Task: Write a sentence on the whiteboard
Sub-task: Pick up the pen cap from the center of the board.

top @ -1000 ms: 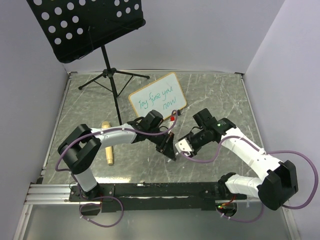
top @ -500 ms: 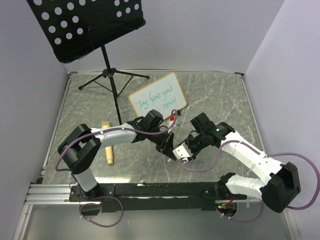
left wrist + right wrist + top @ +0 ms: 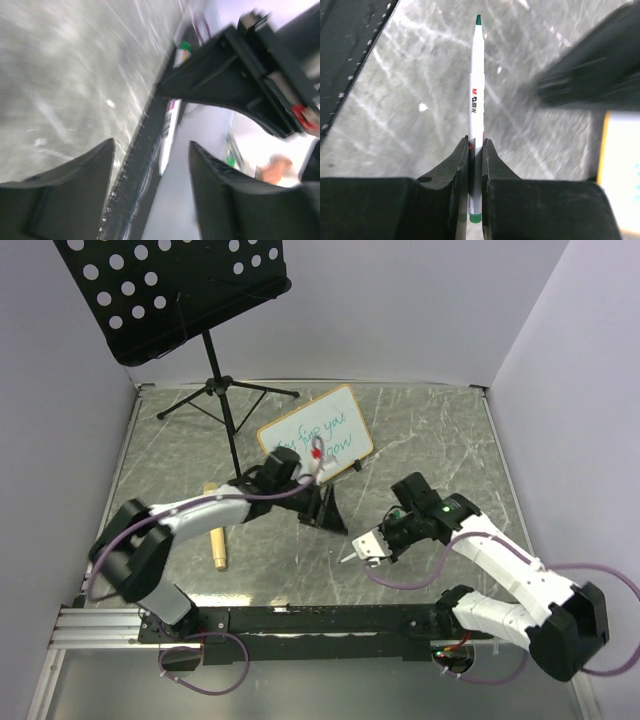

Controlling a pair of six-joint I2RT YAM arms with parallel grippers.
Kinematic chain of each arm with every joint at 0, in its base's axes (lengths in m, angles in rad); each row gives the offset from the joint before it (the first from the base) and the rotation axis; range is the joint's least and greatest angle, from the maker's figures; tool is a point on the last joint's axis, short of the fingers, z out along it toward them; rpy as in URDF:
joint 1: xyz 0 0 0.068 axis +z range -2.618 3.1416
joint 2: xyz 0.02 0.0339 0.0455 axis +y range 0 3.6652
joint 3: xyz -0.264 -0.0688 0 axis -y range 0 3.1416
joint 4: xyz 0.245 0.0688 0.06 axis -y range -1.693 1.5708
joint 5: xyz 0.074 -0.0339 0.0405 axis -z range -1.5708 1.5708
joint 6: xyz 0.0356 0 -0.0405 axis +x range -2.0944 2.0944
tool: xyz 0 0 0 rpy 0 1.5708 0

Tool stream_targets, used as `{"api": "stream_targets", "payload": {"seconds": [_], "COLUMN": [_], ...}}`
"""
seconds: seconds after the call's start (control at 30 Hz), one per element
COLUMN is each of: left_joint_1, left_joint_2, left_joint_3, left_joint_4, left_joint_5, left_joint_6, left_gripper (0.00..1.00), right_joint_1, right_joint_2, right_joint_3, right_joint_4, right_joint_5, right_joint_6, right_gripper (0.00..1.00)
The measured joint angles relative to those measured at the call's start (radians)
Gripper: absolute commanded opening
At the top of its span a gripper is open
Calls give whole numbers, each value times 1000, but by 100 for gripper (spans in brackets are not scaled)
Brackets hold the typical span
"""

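Right wrist view: the right gripper [image 3: 475, 165] has its fingers clamped on a white marker [image 3: 476, 90] near its rear end. The green tip points away from the camera over the grey marbled table [image 3: 410, 115]. The barrel carries a red "M&G" logo followed by small dark characters too fine to read.

Top external view: the whiteboard [image 3: 335, 425] lies skewed toward the far edge of the table, about mid-width. It is just right of the black music stand [image 3: 170, 290] and its tripod legs. Teal handwriting covers the board in two lines. The left arm's wrist hides the start of each; the rest reads roughly "fine you" over "now".

The left gripper [image 3: 328, 512] sits just on the near side of the board, close beside the right gripper.

Left wrist view, blurred: fingers [image 3: 75, 195] apart, nothing between them.

A pale wooden stick [image 3: 217, 540] lies toward the left edge.
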State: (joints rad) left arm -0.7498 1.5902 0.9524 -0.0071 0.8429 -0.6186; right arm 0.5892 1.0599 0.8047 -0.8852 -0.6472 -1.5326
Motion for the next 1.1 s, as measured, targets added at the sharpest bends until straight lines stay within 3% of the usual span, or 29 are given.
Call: {"api": "stream_targets", "payload": {"seconds": [0.07,0.1,0.3,0.37,0.47,0.57,0.67,0.7,0.77,1.1], "left_joint_1": [39,57,87,75,24,-66,-165,-191,-229,-317], "left_joint_2": [-74,-113,-248,-200,-79,50,217,266,327,615], "left_joint_3": [-28,-44,-136,-145,-126,-24,220,301,406,792], "left_joint_4": [14,34,241,319,348,252,81,29,-60,-433], "left_joint_5": [-66,-103,-272,-299,-406,-533,-676,-724,-793,-963], "left_joint_6": [-14,-24,-167,-242,-327,-394,-462,-484,-524,-581], "left_gripper": [96,99,98,99,93,88,78,65,54,55], "right_joint_1": [-43,-84,-494,-650,-750,-798,-822,-831,-859,-970], "right_joint_2": [-43,-66,-122,-105,-86,-81,-81,-81,-81,-44], "right_joint_3": [-15,-20,-2,42,87,90,84,84,84,84], "right_joint_4": [-18,-23,9,32,84,155,222,237,259,279], "right_joint_5": [2,4,-10,-18,-34,-26,3,4,1,-76], "right_joint_6": [21,40,266,391,573,764,911,945,999,1094], "right_gripper": [0,0,0,0,0,0,0,0,0,0]}}
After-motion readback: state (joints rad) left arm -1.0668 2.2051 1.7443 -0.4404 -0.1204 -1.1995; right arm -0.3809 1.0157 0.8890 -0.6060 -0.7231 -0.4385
